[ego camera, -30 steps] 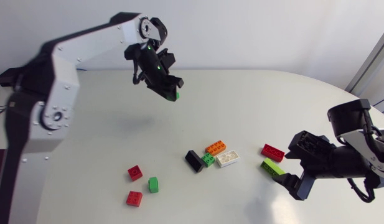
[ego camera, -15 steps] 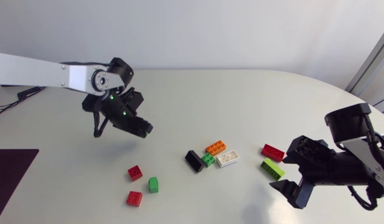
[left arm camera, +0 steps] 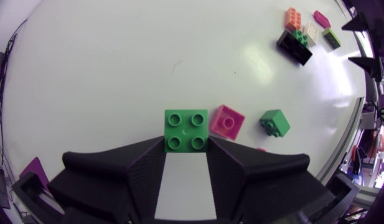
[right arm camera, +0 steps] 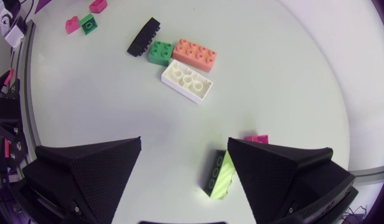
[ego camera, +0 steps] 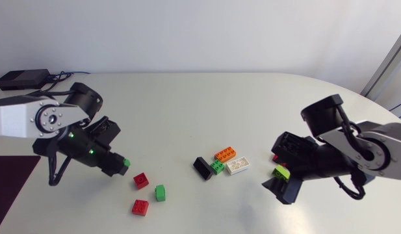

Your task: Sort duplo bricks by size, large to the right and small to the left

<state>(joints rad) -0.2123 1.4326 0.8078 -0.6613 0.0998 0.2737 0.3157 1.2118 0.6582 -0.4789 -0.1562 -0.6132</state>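
My left gripper (ego camera: 119, 165) hangs low over the front left of the table, shut on a small green brick (ego camera: 125, 162) that sticks out between its fingertips (left arm camera: 186, 130). Just ahead of it lie a small red brick (ego camera: 141, 180), a small green brick (ego camera: 160, 192) and another red one (ego camera: 140, 207). My right gripper (ego camera: 276, 186) stands open at the right, over a long lime brick (ego camera: 282, 172) that lies by one finger (right arm camera: 220, 175). A long red brick (right arm camera: 257, 139) lies just beyond it.
In the middle sits a cluster: a black brick (ego camera: 202, 168), a small green brick (ego camera: 217, 166), an orange brick (ego camera: 225, 154) and a white brick (ego camera: 238, 165). The table's front edge runs close to the left-hand pile.
My left arm has swung down from the back of the table to the front left, still carrying the green brick. My right gripper has shifted left, over the lime brick.
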